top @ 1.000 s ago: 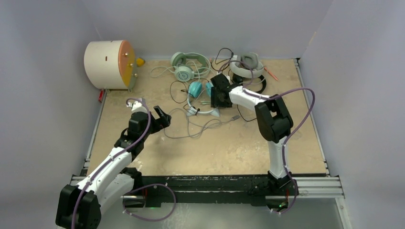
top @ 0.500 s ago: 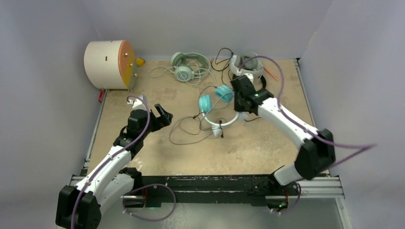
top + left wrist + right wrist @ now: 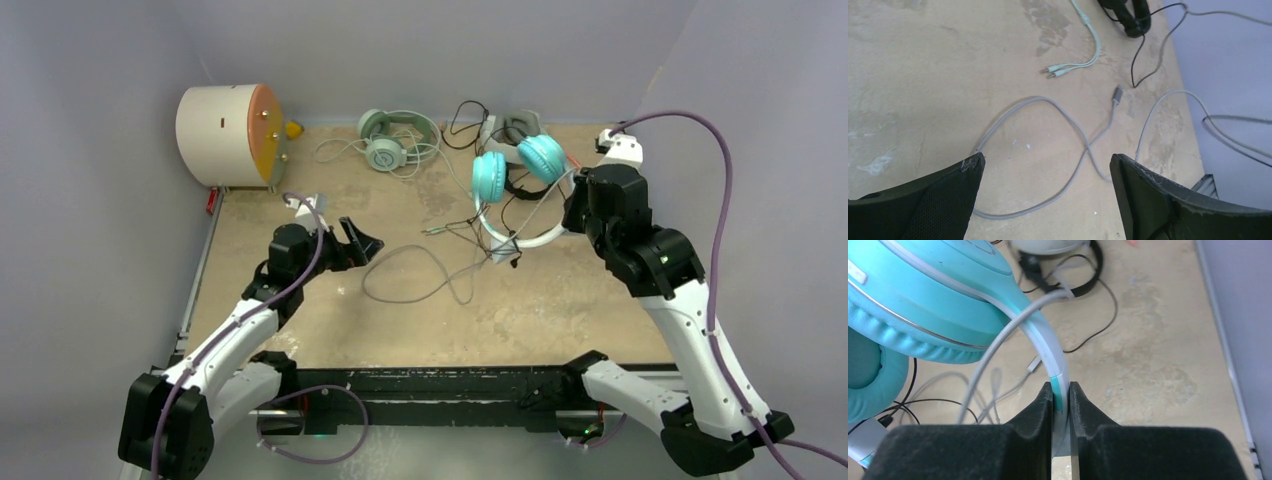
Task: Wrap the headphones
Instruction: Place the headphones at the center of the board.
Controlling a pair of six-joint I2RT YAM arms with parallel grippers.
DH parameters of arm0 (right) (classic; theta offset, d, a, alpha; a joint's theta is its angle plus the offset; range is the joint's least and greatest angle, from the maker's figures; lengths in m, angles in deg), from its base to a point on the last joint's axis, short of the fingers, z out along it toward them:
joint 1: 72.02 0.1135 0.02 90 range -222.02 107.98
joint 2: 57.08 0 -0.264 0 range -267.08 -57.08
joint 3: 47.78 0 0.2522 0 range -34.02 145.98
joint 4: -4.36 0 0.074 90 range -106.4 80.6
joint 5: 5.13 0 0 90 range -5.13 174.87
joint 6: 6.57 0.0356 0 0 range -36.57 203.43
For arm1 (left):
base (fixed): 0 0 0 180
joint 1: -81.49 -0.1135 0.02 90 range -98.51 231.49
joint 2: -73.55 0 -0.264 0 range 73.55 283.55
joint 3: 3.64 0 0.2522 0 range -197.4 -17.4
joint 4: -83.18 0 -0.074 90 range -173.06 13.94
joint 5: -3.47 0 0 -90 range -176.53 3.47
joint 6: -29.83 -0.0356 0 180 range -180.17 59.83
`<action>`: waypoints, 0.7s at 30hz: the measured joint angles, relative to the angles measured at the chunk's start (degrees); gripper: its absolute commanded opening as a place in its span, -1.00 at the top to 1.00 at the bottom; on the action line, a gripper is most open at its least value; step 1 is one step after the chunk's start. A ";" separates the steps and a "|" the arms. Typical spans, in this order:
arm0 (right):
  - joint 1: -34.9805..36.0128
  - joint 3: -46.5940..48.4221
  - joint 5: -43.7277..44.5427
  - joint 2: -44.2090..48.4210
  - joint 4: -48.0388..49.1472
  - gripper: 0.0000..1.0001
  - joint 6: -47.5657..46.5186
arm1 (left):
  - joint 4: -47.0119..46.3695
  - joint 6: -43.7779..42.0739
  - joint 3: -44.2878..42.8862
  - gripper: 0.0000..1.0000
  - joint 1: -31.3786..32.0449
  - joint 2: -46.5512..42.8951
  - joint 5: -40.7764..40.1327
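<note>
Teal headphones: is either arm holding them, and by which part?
Yes. The right jaws are shut on the teal headphones, pinching their white band just below a cup. The left jaws stand open, holding nothing.

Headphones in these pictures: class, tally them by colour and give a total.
Teal headphones: 1
Mint-green headphones: 1
White-and-grey headphones: 1
Total: 3

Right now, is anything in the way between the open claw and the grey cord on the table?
No. The left gripper hangs open over the grey cord, with only bare table inside that loop.
</note>
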 measured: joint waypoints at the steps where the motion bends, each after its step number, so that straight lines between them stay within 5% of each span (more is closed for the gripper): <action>1: 0.00 0.07 -2.47 0.13 0.17 0.96 -0.37 | -0.63 -0.04 0.00 -0.88 0.02 -0.26 0.96; 10: 0.39 -15.63 -28.37 -6.47 15.06 1.00 -1.51 | 3.52 -0.42 -4.87 -0.94 0.04 -8.39 0.66; 16: 6.54 -21.55 -35.21 -18.43 26.05 0.99 -1.79 | 11.50 -0.26 -6.32 -0.98 0.04 -15.78 -7.39; 21: 11.82 -18.01 -35.52 -28.98 33.27 0.61 -3.06 | 17.11 0.09 -6.78 -0.98 0.04 -14.71 -11.98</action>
